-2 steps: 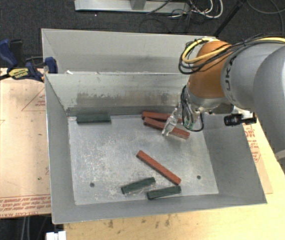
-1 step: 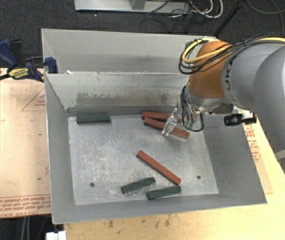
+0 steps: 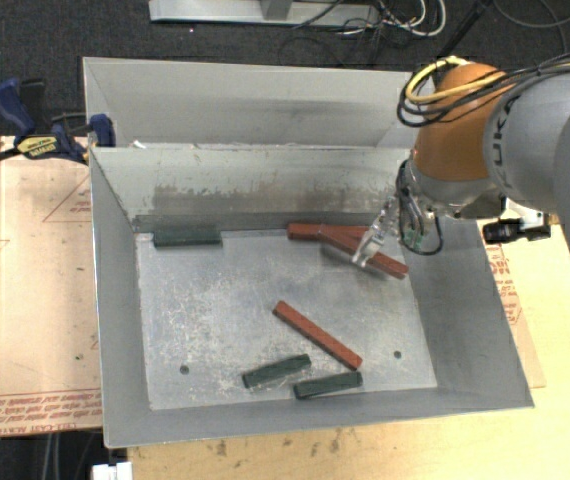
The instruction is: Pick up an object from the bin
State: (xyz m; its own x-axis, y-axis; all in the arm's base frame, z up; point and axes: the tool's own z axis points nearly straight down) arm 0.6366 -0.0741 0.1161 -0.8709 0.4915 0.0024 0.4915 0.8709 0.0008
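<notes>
Hand (image 3: 370,252), spread or pressed together cannot be told, low over two crossed red-brown sticks (image 3: 317,233) near the bin's (image 3: 115,268) back wall: apparently best centred astride one stick before lifting.

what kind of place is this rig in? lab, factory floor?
Probably a robotics lab, not a production floor: a grey metal bin holding a few loose bars, dark carpet around it, loose cables trailing behind, and the arm reaching in from the side.
</notes>
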